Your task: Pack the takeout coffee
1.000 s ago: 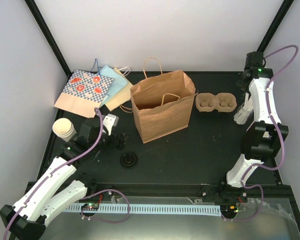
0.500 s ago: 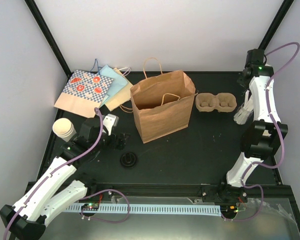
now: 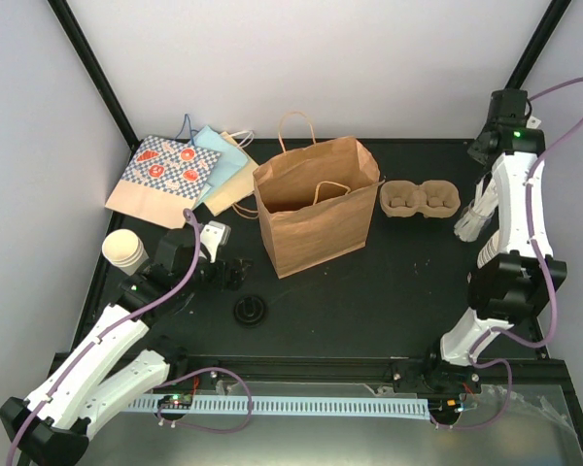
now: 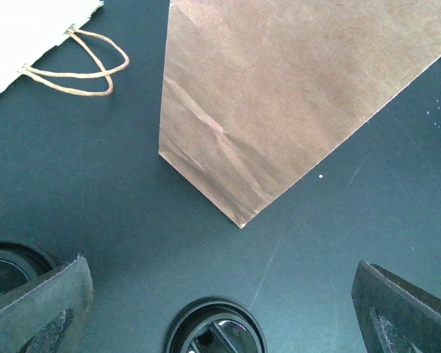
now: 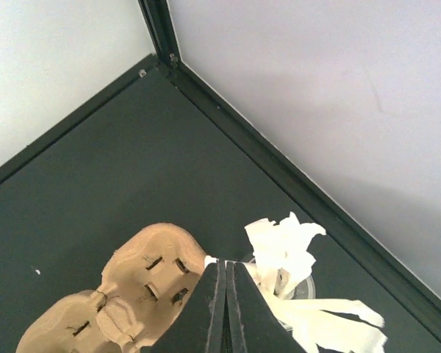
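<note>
A stack of cream paper cups (image 3: 124,250) stands at the left edge. A black lid (image 3: 250,311) lies on the table near the front; in the left wrist view a lid (image 4: 214,331) lies between my open fingers and another (image 4: 7,266) sits beside the left finger. My left gripper (image 3: 231,274) (image 4: 220,268) is open and empty, well above the table. The tan pulp carrier (image 3: 421,200) (image 5: 125,294) lies empty at the back right. My right gripper (image 3: 479,152) (image 5: 225,266) is shut, raised above the carrier's right end, holding nothing that I can see.
A brown paper bag (image 3: 316,206) (image 4: 294,88) stands open mid-table. Patterned, blue and cream flat bags (image 3: 180,173) lie at back left. A clear cup of white paper strips (image 3: 471,218) (image 5: 294,257) stands right of the carrier, near the black corner frame (image 5: 162,29).
My right arm has lifted and swung toward the back right corner, gripper now shut. The left arm and the objects have not moved.
</note>
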`<state>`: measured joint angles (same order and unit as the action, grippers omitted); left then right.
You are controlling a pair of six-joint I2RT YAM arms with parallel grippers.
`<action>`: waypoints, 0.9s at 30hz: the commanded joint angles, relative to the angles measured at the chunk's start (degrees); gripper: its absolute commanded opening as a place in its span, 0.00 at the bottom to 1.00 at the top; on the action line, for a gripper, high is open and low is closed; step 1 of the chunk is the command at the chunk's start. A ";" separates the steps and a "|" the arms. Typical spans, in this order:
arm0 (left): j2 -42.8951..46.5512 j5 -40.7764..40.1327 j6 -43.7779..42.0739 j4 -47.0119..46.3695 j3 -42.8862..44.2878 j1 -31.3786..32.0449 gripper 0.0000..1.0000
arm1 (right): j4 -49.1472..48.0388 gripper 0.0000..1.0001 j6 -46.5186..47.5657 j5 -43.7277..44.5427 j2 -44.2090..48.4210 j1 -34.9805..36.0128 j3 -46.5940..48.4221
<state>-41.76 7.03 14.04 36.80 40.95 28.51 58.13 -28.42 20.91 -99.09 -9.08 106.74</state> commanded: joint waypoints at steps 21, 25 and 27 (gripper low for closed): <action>-0.29 -1.25 -0.09 -0.33 0.35 -0.24 0.99 | -0.82 0.31 0.25 -1.05 -5.55 -0.24 0.93; -0.52 -1.23 -0.07 -0.32 0.36 -0.26 0.99 | -1.38 0.31 0.22 -1.12 -6.00 -0.24 0.66; -0.60 -1.39 -0.07 -0.30 0.36 -0.27 0.99 | -1.49 0.31 0.35 -1.27 -6.24 -0.27 0.58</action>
<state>-42.00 6.61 14.04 36.80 40.95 28.51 57.87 -27.55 19.68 -104.81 -9.10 106.96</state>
